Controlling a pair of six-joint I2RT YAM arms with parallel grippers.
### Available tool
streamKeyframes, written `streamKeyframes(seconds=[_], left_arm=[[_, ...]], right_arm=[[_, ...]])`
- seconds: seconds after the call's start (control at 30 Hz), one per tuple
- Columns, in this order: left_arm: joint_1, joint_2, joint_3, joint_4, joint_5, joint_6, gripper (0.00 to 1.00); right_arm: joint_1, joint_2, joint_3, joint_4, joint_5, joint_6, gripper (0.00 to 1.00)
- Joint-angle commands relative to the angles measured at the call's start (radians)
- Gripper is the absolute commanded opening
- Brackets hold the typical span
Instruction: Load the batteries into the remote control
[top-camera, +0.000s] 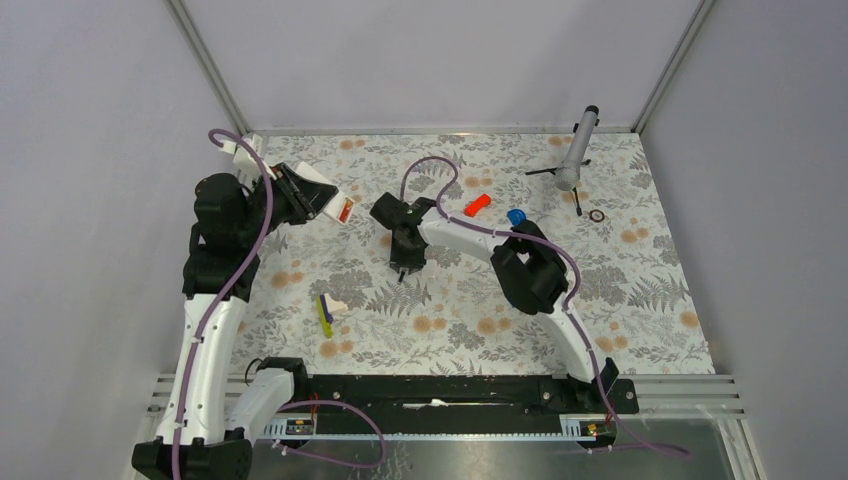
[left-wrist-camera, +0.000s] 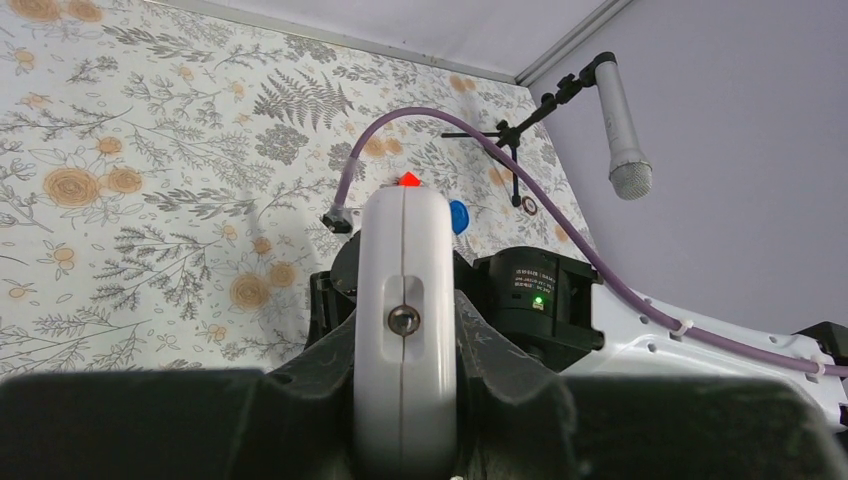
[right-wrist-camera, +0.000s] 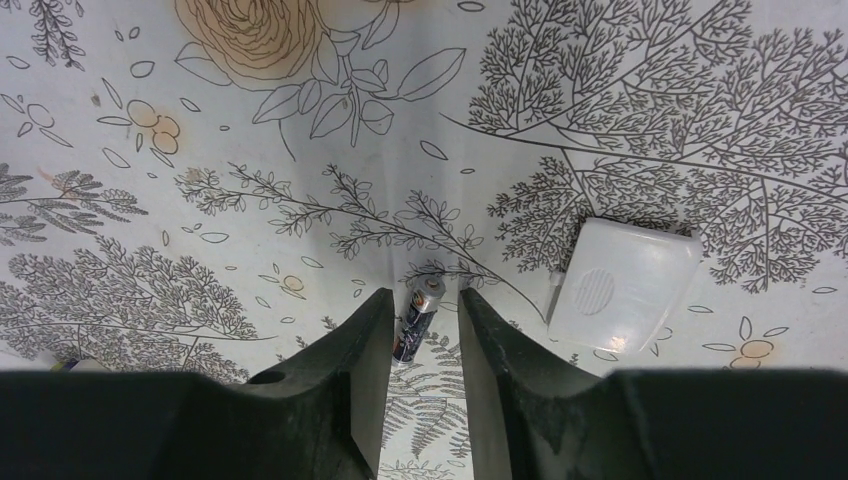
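- Step in hand, as I judge it: fetching a first cell while the handset waits in the other arm.
- The small light-grey rectangular remote control (left-wrist-camera: 402, 250) is held edge-on in the left gripper (left-wrist-camera: 405, 350), its fingers pressed tight against the handset's two sides.
- The right gripper (right-wrist-camera: 425, 300) points down at the floral-print table cover (right-wrist-camera: 200, 200), to the right of the remote control and nearer the arm bases.
- Its fingers are partly spread, one on each side of a small dark cylindrical battery with a silvery end (right-wrist-camera: 417, 325). A gap shows beside the battery, so it looks not yet pinched.
- A white rectangular plastic plate (right-wrist-camera: 622, 285), perhaps the battery lid, lies flat near that battery, well apart from the remote control.
- Next move calls for closing squarely on the battery, lifting it, and carrying it left to the remote control. The compartment is visible in the top external view.
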Motion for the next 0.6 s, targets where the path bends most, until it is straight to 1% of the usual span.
streamKeyframes(seconds=[0.0, 0.1, 0.2, 0.4, 0.5, 0.57], left_arm=[[0.002, -0.026, 0.021, 0.023, -0.060, 0.035, 0.00], [0.002, -0.051, 0.044, -0.024, -0.149, 0.087, 0.00], [0.002, -0.070, 0.042, -0.032, -0.185, 0.101, 0.00], [0.002, -0.092, 0.022, -0.038, -0.194, 0.106, 0.00], [0.001, -0.090, 0.016, -0.038, -0.182, 0.098, 0.00], [0.000, -0.086, 0.007, -0.026, -0.166, 0.081, 0.00]], right_arm=[[0.017, 0.073, 0.080, -0.132, 0.014, 0.005, 0.35], [0.025, 0.092, 0.074, -0.160, 0.001, 0.021, 0.33], [0.028, 0.112, 0.075, -0.185, 0.001, 0.025, 0.31], [0.028, 0.115, 0.088, -0.188, 0.051, 0.019, 0.11], [0.027, 0.076, 0.082, -0.163, 0.094, 0.020, 0.05], [0.026, 0.035, 0.073, -0.150, 0.133, 0.020, 0.05]])
